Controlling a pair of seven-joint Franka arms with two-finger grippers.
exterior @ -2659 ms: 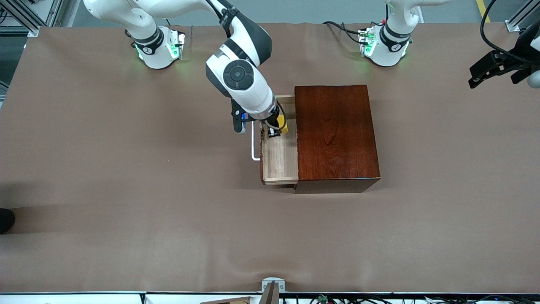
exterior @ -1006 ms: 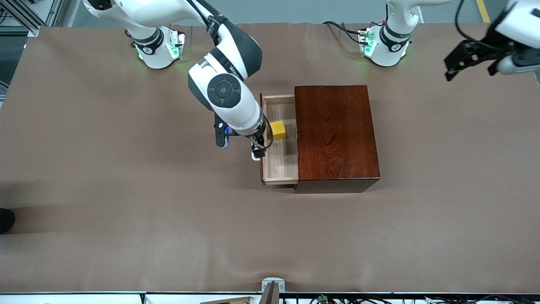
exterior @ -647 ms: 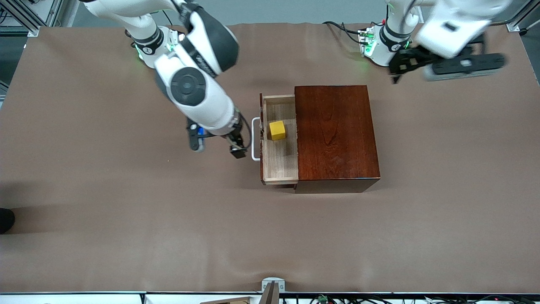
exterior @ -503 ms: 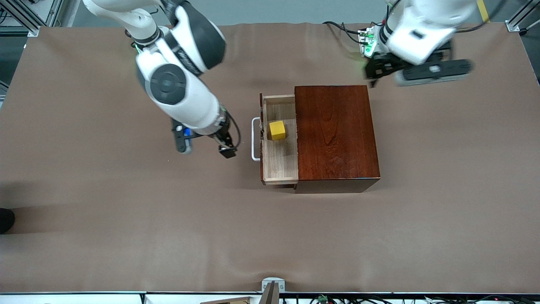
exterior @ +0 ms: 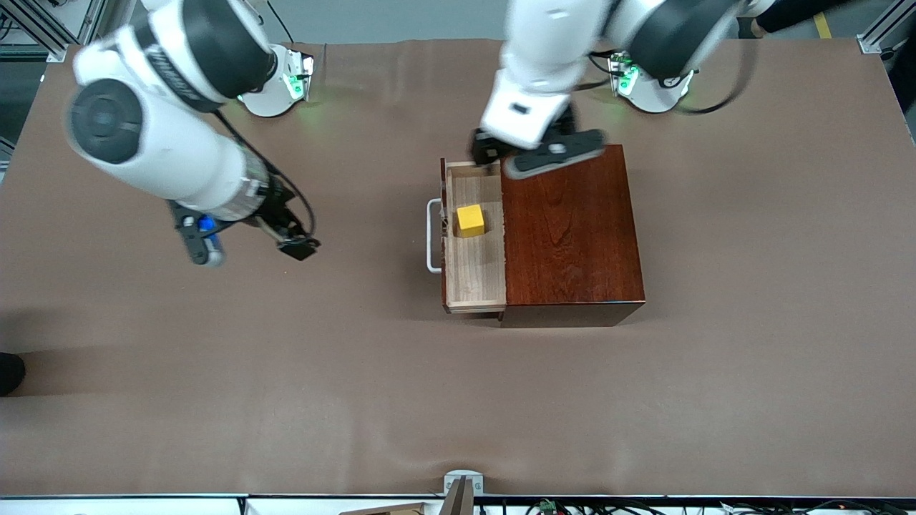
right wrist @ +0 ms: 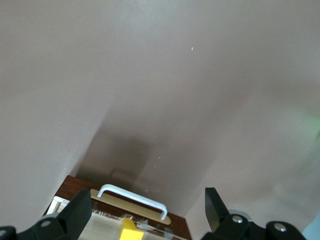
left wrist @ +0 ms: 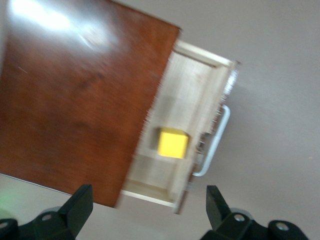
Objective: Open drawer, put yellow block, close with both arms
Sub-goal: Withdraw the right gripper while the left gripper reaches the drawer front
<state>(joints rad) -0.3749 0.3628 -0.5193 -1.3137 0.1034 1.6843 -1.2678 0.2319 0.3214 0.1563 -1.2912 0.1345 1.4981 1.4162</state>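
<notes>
**A:** Look at your table (exterior: 215, 357) first. It is covered edge to edge with a plain brown cloth, slightly rippled along the edge nearest the front camera. Aluminium frame posts (exterior: 884, 28) stand at its corners, and a strip of cables (exterior: 644, 506) runs along the near edge.

**B:** And the box?

**A:** You have the dark wooden box (exterior: 569, 225) sitting about mid-table, with the drawer (exterior: 472, 272) pulled out toward the right arm's end, white handle (exterior: 431, 236) leading. The yellow block (exterior: 470, 219) lies in the pale tray, in the half farther from the front camera, close to the drawer front.

**B:** Where do you see the grippers?

**A:** Your right gripper (exterior: 297, 247) hangs over bare cloth, well apart from the drawer, toward the right arm's end. In its wrist view the fingers (right wrist: 80, 210) stand wide apart with nothing between them. Your left gripper (exterior: 494, 154) is over the corner of the box and drawer farthest from the front camera. Its fingers (left wrist: 80, 205) are also spread, empty, with the block and tray showing between them below.

**B:** Anything else on the surface?

**A:** Only the two arm bases (exterior: 286, 86), glowing green at the far edge of the cloth, and a black round object at the right arm's end.
</notes>
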